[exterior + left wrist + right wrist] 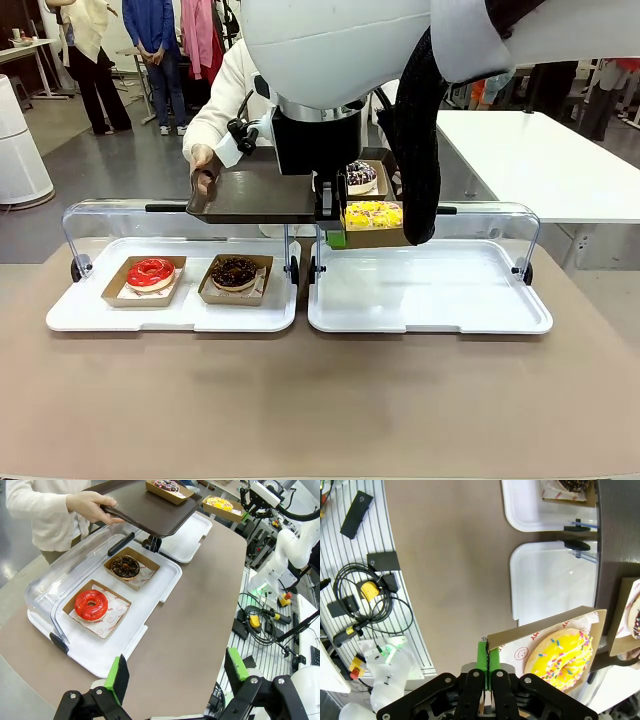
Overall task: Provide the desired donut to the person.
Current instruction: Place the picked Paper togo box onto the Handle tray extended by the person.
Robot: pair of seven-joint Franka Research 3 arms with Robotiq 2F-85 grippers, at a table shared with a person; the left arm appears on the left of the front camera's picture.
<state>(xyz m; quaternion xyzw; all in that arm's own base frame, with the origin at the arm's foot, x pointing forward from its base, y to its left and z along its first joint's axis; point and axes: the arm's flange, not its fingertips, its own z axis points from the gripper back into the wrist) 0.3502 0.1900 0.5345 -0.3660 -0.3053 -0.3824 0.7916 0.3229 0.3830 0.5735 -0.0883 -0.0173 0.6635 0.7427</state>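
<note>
I am carrying the yellow donut (373, 214) in its cardboard tray (547, 630), my right gripper (488, 666) pinching the tray's wall, just beside the near edge of the brown tray (250, 195) the person's hand (89, 505) is holding out. My left gripper (175, 672) is hanging spread apart, well back. In the front view my own arm is hiding the brown tray's right end, so I cannot judge the gap.

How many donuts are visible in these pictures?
4. A red donut and a chocolate donut sit in the left case. A sprinkled one is on the person's brown tray. The right gripper holds the yellow donut's box. None seems hidden.
</note>
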